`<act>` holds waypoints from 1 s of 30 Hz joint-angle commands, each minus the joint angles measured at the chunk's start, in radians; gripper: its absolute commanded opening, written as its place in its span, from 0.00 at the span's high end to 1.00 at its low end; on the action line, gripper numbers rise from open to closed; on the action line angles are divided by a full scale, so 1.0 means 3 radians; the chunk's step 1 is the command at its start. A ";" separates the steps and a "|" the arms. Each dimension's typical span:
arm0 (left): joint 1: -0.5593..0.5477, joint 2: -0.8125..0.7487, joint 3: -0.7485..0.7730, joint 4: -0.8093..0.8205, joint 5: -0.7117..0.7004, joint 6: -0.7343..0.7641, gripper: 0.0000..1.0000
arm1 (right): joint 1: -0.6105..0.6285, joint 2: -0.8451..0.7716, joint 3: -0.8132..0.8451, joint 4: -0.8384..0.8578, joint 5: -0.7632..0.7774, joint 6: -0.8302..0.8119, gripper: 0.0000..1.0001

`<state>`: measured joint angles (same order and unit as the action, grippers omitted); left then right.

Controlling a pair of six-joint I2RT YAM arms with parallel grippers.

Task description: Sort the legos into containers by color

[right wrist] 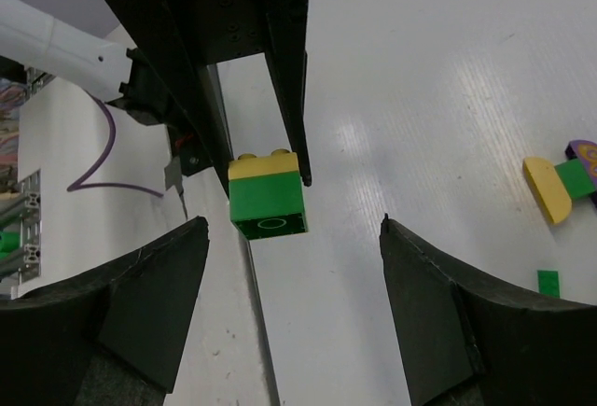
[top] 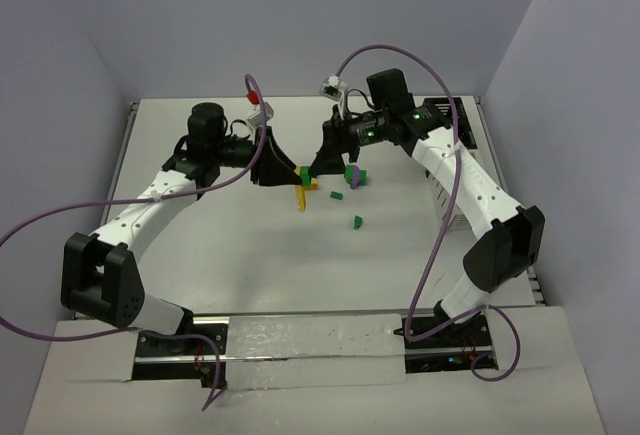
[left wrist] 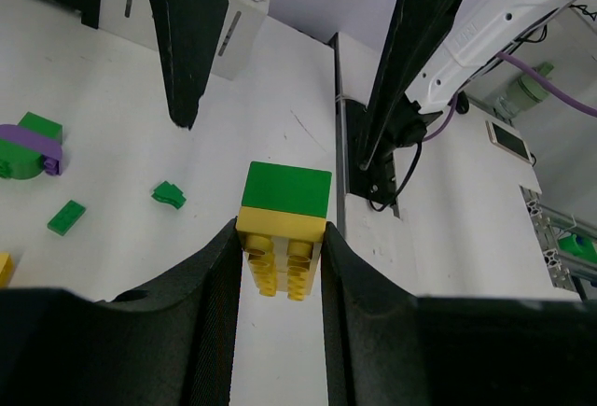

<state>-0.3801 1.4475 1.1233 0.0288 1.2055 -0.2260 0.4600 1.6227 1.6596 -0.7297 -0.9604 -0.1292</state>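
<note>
My left gripper [left wrist: 278, 235] is shut on a yellow lego [left wrist: 276, 271] with a green lego [left wrist: 286, 187] stacked on its far end. It holds the pair above the table. In the top view this stack [top: 305, 177] hangs between the left gripper [top: 285, 173] and the right gripper [top: 322, 163]. My right gripper [right wrist: 291, 271] is open and faces the stack [right wrist: 268, 203], which sits just beyond its fingertips and nearer the left one. The white containers [top: 441, 198] stand at the right, mostly hidden behind the right arm.
Loose legos lie on the table: a yellow piece [top: 302, 199], a green-and-purple cluster [top: 352, 173], and small green pieces [top: 337, 194] [top: 356, 221]. The left wrist view shows green bits [left wrist: 169, 194] [left wrist: 66, 217]. The table's front edge shows there too.
</note>
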 commanded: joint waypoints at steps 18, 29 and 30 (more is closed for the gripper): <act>-0.0078 -0.0025 0.0050 0.0192 0.0123 -0.0044 1.00 | 0.0147 0.0147 0.0091 -0.0169 -0.0213 -0.0239 0.41; -0.0093 0.0007 0.0060 0.0114 0.0035 -0.0002 0.82 | 0.0221 0.0151 0.0127 -0.0217 -0.0231 -0.0252 0.99; -0.0093 0.0011 0.0059 0.0094 0.0041 0.0005 0.73 | 0.0221 0.0139 0.0117 -0.0199 -0.0232 -0.0233 1.00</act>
<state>-0.3954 1.4513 1.1233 0.0333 1.2068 -0.2439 0.5064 1.6611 1.6627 -0.7948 -1.0145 -0.2034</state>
